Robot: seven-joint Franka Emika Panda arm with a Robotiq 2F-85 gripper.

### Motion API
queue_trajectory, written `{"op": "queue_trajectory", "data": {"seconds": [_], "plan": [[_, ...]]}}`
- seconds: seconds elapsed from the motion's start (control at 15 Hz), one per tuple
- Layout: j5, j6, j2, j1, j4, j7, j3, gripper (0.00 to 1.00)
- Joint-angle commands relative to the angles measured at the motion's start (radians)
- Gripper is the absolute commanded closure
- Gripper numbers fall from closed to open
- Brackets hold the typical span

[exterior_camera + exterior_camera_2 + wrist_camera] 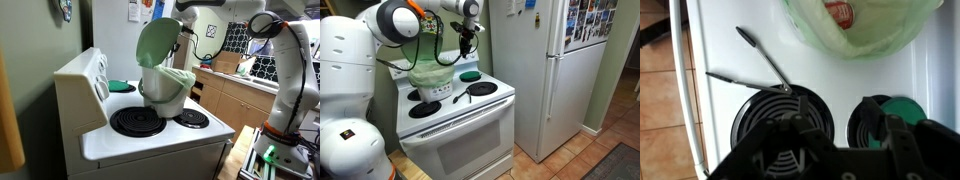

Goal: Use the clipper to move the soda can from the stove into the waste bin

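Right under me, my pincer (843, 128) hangs above the stove (715, 130) with its jaws spread and nothing between them; in an exterior view it (468, 40) sits high over the cooktop, touching nothing.

Just below my fingers is a front coil burner (760, 115). The clipper (765, 58) lies flat on the white top, its joined end resting at the rim of that burner and its two arms splayed apart toward the stove's edge. I am not touching it. Beside that burner sits another one carrying a round green disc (895, 108), which also shows in an exterior view (470, 75).

Past the clipper stands the waste bin (925, 22), upright on the cooktop. Its light green liner (820, 40) folds over the rim, and inside it lies the soda can (840, 12), red, down in the bag and not on the stove surface. In an exterior view the bin (165, 95) sits between the burners with its pale green lid (155, 45) flipped up and open.

Farther off, the stove's raised back panel (85, 75) stands behind the bin. A white fridge (555, 70) stands just beside the stove, and wooden cabinets (235, 100) run along the far wall near my arm (290, 70).
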Motion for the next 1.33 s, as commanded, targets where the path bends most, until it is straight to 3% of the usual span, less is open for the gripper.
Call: {"op": "queue_trajectory", "data": {"seconds": [0.0,0.13,0.4,0.8,1.0,1.27], "plan": [[-0.067,0.058,-0.137,-0.002,-0.091,-0.158,-0.005,0.10],[-0.063,0.061,-0.198,-0.008,-0.129,-0.208,-0.005,0.00],[-0.035,0.069,-0.324,-0.026,-0.261,-0.251,-0.018,0.00],[-0.102,0.097,-0.440,-0.057,-0.435,-0.318,-0.032,0.00],[-0.163,0.175,-0.472,-0.070,-0.501,-0.390,-0.033,0.00],[-0.114,0.259,-0.502,-0.081,-0.563,-0.479,-0.039,0.00]]}}
